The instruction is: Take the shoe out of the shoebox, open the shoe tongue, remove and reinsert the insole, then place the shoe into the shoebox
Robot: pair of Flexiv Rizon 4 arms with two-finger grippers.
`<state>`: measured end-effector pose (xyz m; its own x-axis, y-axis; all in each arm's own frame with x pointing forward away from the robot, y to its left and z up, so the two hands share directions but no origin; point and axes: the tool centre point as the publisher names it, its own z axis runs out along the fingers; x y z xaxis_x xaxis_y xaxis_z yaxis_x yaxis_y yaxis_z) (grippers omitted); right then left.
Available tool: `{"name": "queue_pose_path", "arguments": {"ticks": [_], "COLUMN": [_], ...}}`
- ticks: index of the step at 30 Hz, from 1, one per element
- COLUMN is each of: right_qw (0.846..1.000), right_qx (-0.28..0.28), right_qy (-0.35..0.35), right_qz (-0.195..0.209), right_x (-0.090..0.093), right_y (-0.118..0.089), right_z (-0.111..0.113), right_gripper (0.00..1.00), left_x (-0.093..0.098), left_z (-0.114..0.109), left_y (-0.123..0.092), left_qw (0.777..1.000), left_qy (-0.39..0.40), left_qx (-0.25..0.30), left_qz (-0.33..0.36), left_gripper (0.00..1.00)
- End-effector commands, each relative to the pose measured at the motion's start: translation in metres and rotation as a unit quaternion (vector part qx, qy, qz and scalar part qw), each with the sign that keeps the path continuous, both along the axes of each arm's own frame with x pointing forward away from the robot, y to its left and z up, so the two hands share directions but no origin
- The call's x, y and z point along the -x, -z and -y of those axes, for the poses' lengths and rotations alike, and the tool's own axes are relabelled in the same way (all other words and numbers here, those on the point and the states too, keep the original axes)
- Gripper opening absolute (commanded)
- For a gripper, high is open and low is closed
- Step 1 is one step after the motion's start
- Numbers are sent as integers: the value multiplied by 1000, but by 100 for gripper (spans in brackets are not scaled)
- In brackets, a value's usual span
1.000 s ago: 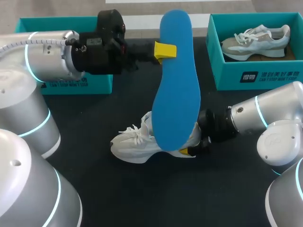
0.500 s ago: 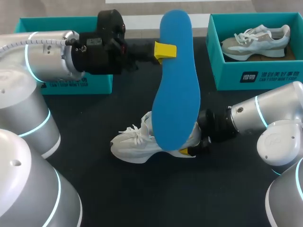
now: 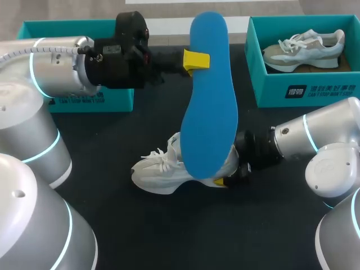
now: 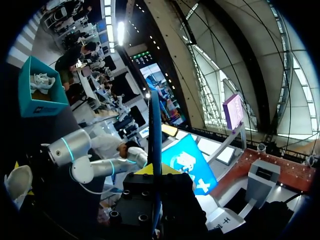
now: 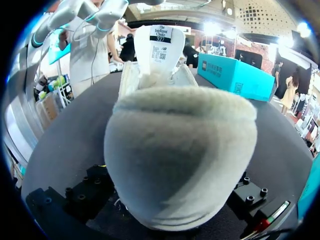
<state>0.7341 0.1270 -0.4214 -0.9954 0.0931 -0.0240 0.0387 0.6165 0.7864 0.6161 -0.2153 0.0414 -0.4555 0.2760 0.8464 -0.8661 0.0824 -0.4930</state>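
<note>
Barely anything is changed from half a second back. The blue insole (image 3: 209, 95) is still held aloft over the middle of the table (image 3: 169, 236). It is clamped by one long edge, near its far end, between the fingers of the left gripper (image 3: 197, 60). In the left wrist view the insole is seen edge-on, as a thin blue line running out from between those fingers (image 4: 145, 171).

Below it, the white shoe (image 3: 163, 166) is set on its sole on the table, where it was before, with the toe turned toward the left arm's side. From above, the insole's near end is seen overlapping the shoe's heel; whether the two touch cannot be told.

The one small difference is at the right gripper (image 3: 228, 177), which is found shifted a touch against the heel. Whether the heel is actually gripped cannot be told. In the right wrist view the padded heel (image 5: 180, 155) fills the space just ahead of that gripper, and the tongue (image 5: 160, 45) is seen standing up beyond it.

A grey-and-white sneaker (image 3: 306, 48) is kept in the teal shoebox (image 3: 304, 93) at the far right. A second teal shoebox (image 3: 115, 101) is half hidden behind the left arm.
</note>
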Motion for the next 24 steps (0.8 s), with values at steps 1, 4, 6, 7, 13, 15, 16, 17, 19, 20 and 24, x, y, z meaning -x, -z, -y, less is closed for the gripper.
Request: {"name": "queue_pose_path", "arguments": {"ticks": [1,4,6,7,13,15,16,17,19,20,24], "right_qw": [1000,999,999,999,993,990,987,984,978,975,961], "right_qx": [22,34,45,50,111,135,155,174,203,213,263], "right_qy": [5,10,13,13,19,23,25,26,36,46,72], "right_qz": [-2,-4,-5,-6,-24,-27,-32,-38,-39,-32,-33], "right_x": [6,8,10,11,13,13,13,13,12,12,13], "right_y": [-13,-19,-23,-24,-40,-48,-52,-55,-62,-66,-76], "right_z": [5,10,12,13,21,23,24,24,24,23,16], "right_gripper": [100,100,100,100,100,100,100,100,100,100,100], "left_x": [1,1,1,1,1,1,1,1,1,1,1], "left_z": [0,0,0,0,0,0,0,0,0,0,0], "left_y": [1,1,1,1,1,1,1,1,1,1,1], "left_qw": [1000,1000,1000,1000,1000,1000,1000,1000,1000,1000,1000], "left_qy": [-1,-1,-1,-1,-1,-1,-1,-1,-1,-1,-1], "left_qx": [0,0,0,0,0,0,0,0,0,0,0], "left_qz": [0,0,0,0,0,0,0,0,0,0,0], "left_gripper": [0,0,0,0,0,0,0,0,0,0,0]}}
